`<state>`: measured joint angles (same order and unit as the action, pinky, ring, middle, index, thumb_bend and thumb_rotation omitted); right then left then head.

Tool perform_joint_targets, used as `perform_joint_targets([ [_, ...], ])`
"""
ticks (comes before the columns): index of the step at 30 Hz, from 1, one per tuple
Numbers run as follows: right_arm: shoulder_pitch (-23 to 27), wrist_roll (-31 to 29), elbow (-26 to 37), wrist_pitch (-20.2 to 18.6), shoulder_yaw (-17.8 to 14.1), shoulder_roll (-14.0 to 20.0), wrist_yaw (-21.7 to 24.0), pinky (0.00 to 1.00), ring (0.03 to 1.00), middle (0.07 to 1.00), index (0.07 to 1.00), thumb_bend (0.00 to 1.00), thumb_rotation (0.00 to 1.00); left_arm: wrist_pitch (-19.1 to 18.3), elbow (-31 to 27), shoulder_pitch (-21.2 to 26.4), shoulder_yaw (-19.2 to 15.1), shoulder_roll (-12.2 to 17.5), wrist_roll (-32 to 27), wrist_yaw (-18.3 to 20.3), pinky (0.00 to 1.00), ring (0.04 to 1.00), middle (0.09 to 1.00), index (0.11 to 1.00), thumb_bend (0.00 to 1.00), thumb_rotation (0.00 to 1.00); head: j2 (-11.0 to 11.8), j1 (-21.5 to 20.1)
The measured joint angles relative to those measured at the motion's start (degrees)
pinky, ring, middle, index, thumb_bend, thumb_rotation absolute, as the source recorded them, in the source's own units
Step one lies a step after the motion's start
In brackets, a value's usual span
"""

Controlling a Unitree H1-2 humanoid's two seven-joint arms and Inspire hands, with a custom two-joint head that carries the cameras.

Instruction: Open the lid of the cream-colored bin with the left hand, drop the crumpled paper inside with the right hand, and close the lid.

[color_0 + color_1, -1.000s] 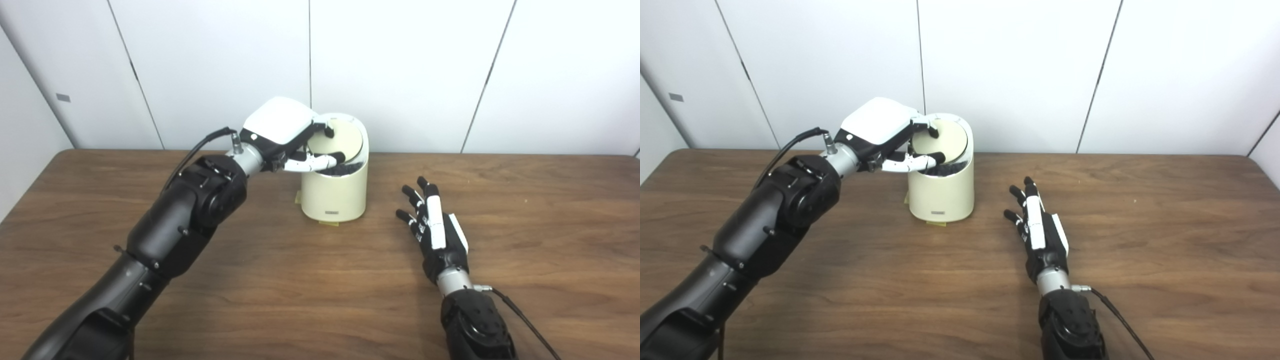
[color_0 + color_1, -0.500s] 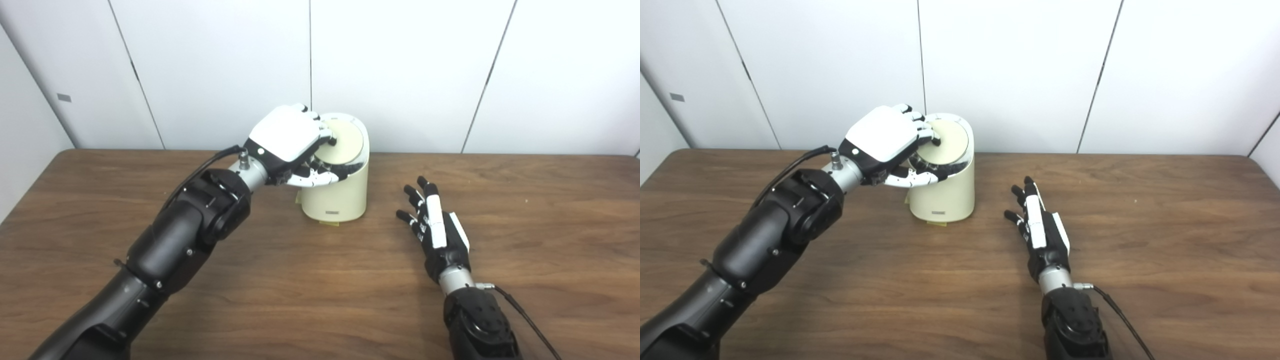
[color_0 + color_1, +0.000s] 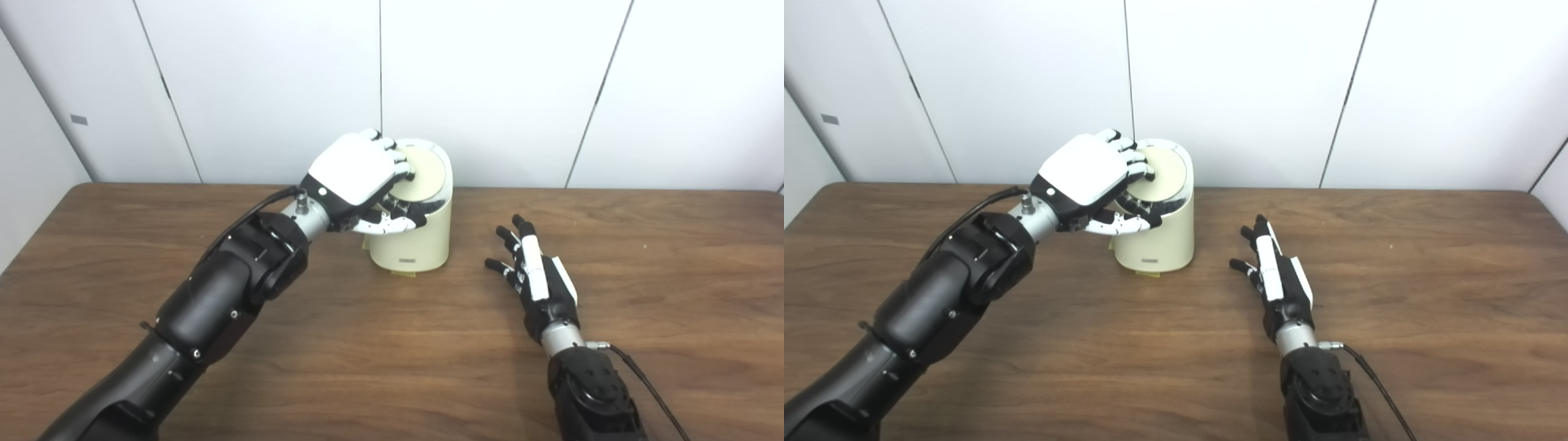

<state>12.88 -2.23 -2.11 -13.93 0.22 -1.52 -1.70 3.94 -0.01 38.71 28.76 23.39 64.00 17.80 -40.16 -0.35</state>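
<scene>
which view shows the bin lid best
The right eye view: more of the round lid lies bare to the right of the left robot hand, whose fingers rest on its left edge. The left eye view shows the same lid on the bin, with the hand covering slightly more of it.

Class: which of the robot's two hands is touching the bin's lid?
The left hand: its fingers rest on the cream bin's lid. The right hand is held open above the table, apart from the bin.
</scene>
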Motion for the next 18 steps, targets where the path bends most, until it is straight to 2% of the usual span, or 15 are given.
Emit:
perform_joint_targets([
  [7, 0.0, 0.2, 1.0, -1.5, 0.0, -0.2, -0.2, 0.99, 0.996, 0.933, 1.0, 0.64, 1.0, 0.0, 0.0, -0.1, 0.4, -0.2, 0.5, 0.1, 0.95, 0.929, 0.873, 0.743, 0.55, 1.0, -0.4, -0.1],
  [18, 0.0, 0.4, 1.8, -2.8, 0.0, -0.1, -0.2, 0.98, 0.988, 0.931, 1.0, 0.61, 1.0, 0.0, -0.1, 0.0, 1.1, -0.5, 1.9, -0.1, 0.96, 0.932, 0.879, 0.724, 0.55, 1.0, -0.5, -0.3],
])
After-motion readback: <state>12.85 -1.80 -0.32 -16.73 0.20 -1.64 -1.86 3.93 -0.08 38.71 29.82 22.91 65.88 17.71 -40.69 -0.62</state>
